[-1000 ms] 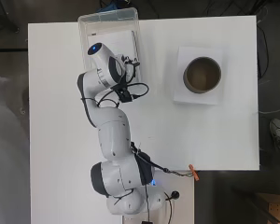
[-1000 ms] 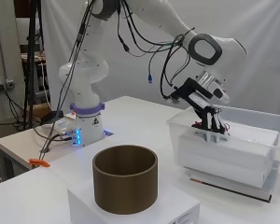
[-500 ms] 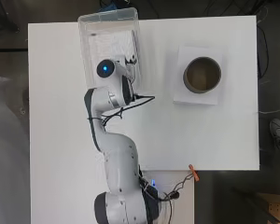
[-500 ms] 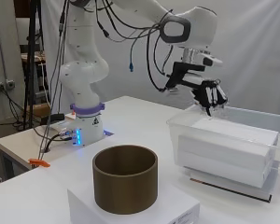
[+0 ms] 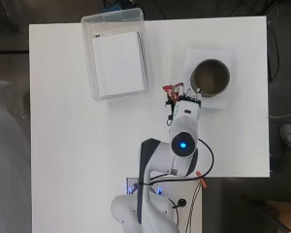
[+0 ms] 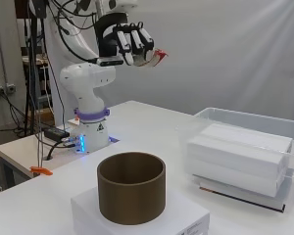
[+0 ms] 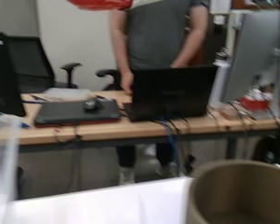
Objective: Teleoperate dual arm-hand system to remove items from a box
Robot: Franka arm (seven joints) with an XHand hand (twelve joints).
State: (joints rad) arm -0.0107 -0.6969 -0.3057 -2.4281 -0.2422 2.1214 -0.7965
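My hand (image 5: 185, 103) (image 6: 129, 42) hangs high above the table, close to the brown cylinder (image 5: 210, 77) (image 6: 131, 186). Its fingers are curled around a small red and white packet (image 5: 171, 90) (image 6: 155, 56), which also shows at the edge of the wrist view (image 7: 100, 3). The clear plastic box (image 5: 88, 58) (image 6: 235, 119) stands at the far left of the table in the overhead view. A flat white carton (image 5: 119, 63) (image 6: 240, 154) lies inside it. The cylinder's rim (image 7: 238, 173) fills a corner of the wrist view.
The brown cylinder stands on a white pedestal box (image 5: 196, 56) (image 6: 186, 220). An orange clip (image 6: 39, 171) and cables lie by the arm's base (image 6: 90, 129). The wrist view looks across to a desk with a laptop (image 7: 172, 93).
The arm has swung away from the clear box, rightward across the table to the brown cylinder. The hand rose and now carries the red and white packet.
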